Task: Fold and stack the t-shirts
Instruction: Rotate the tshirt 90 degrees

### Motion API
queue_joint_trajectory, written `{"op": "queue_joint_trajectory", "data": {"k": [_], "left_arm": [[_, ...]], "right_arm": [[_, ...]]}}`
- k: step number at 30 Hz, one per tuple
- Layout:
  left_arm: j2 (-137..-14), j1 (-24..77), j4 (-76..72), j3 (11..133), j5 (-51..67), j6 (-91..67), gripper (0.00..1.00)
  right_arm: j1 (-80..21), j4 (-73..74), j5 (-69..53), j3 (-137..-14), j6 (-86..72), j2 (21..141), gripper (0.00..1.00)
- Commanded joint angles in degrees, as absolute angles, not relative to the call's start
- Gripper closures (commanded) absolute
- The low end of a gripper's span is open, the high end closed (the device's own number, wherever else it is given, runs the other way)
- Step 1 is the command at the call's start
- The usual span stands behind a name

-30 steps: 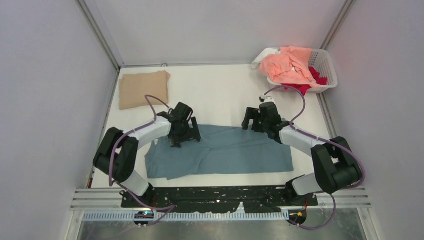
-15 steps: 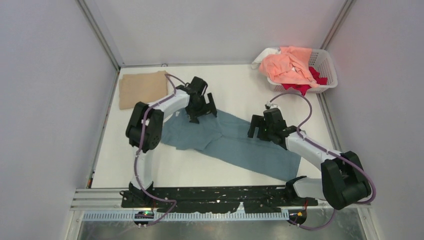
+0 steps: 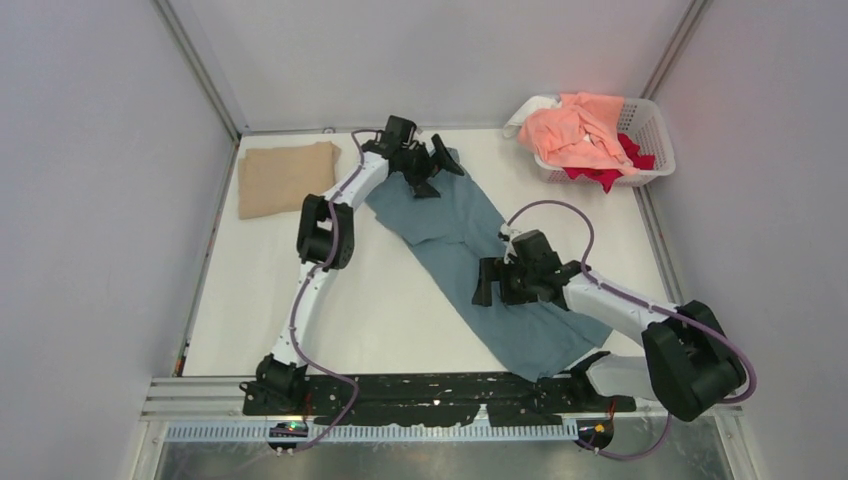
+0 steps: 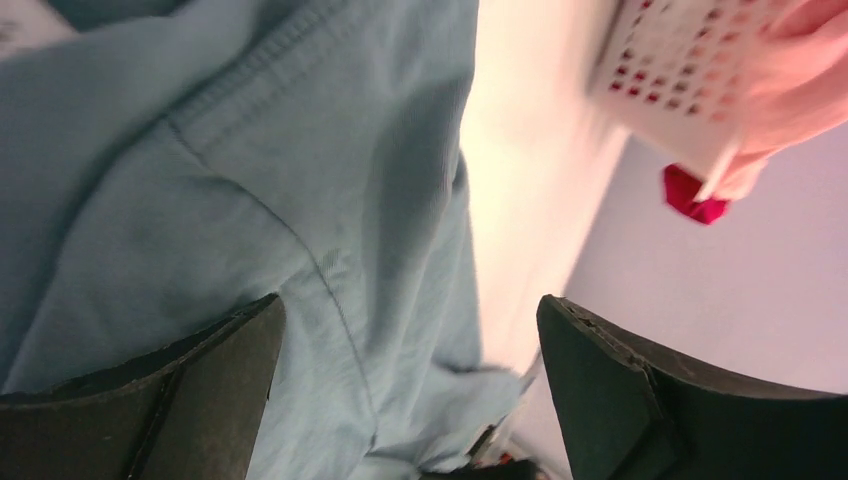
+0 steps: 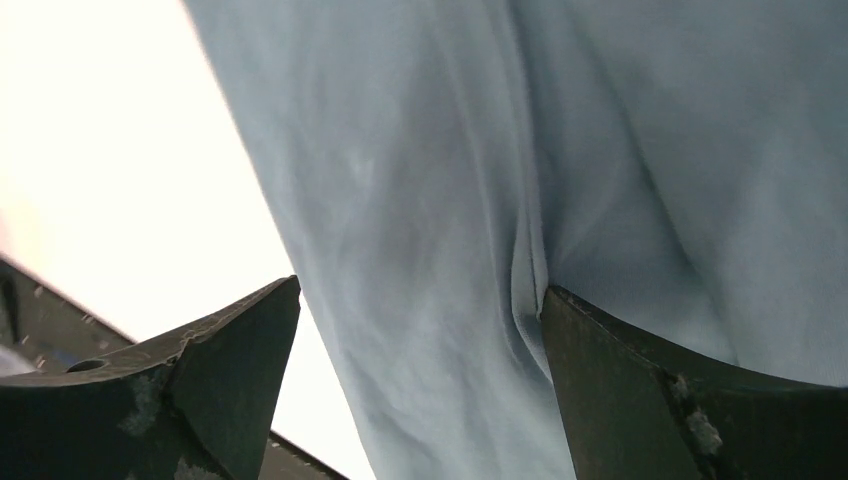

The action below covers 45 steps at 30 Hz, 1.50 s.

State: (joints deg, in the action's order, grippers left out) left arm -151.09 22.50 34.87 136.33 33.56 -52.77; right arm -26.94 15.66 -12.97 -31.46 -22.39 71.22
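A dusty teal-blue t-shirt [image 3: 470, 240] lies spread diagonally on the white table, from the back centre to the near right. My left gripper [image 3: 438, 162] is over its far end, with jaws wide apart and the cloth [image 4: 250, 150] beneath them. My right gripper [image 3: 484, 283] is at the shirt's left edge near the middle, jaws wide apart over the cloth [image 5: 450, 150]. A folded tan t-shirt [image 3: 287, 177] lies at the back left. Peach-pink [image 3: 575, 130] and red [image 3: 605, 175] shirts fill the basket.
The white lattice basket [image 3: 652, 125] stands at the back right corner, and it also shows blurred in the left wrist view [image 4: 680, 60]. Grey walls close in the table on three sides. The black base rail [image 3: 440, 400] runs along the near edge.
The teal shirt has swung from lying crosswise to lying diagonally. My left gripper moved to the back centre with its end; my right gripper moved nearer along the shirt.
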Motion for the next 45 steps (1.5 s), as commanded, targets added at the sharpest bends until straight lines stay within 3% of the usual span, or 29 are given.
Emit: {"op": "queue_joint_trajectory", "data": {"k": [1, 5, 15, 18, 26, 32, 37, 41, 45], "left_arm": [[-156.4, 19.5, 19.6, 141.7, 40.0, -62.9, 0.0], [-158.9, 16.0, 17.5, 148.2, 34.8, -65.6, 0.0], [-159.4, 11.0, 11.6, 148.1, 27.5, -66.2, 0.0], [-157.8, 11.8, 11.6, 147.9, 24.1, -64.9, 0.0], [-147.9, 13.0, 15.2, 142.1, 29.6, -55.9, 0.01], [-134.2, 16.8, 32.7, 138.2, 18.9, -38.9, 0.0], [-118.7, 20.4, 40.8, 118.3, 12.7, -30.8, 0.0], [-104.9, 24.4, 29.6, 89.2, 12.0, -31.1, 0.0], [-98.2, 27.7, 22.5, 72.5, 13.9, -34.2, 0.0]], "right_arm": [[-35.6, 10.9, -23.5, -32.8, -24.3, 79.1, 0.05], [-42.1, 9.0, -24.4, -40.5, -24.4, 86.8, 0.05], [-48.4, -9.5, -26.1, -56.0, -37.0, 102.2, 0.05], [-48.5, -8.2, -22.1, -56.4, -35.6, 99.4, 0.05], [-48.5, 11.4, -3.7, -55.4, -26.7, 86.8, 0.05], [-48.4, 14.3, 1.2, -50.2, -25.7, 79.5, 0.05], [-48.5, 13.3, -3.0, -44.4, -27.5, 78.2, 0.05], [-49.1, 13.0, -4.2, -40.3, -26.7, 76.6, 0.05], [-50.8, 12.0, -6.4, -38.8, -26.2, 77.2, 0.05]]}}
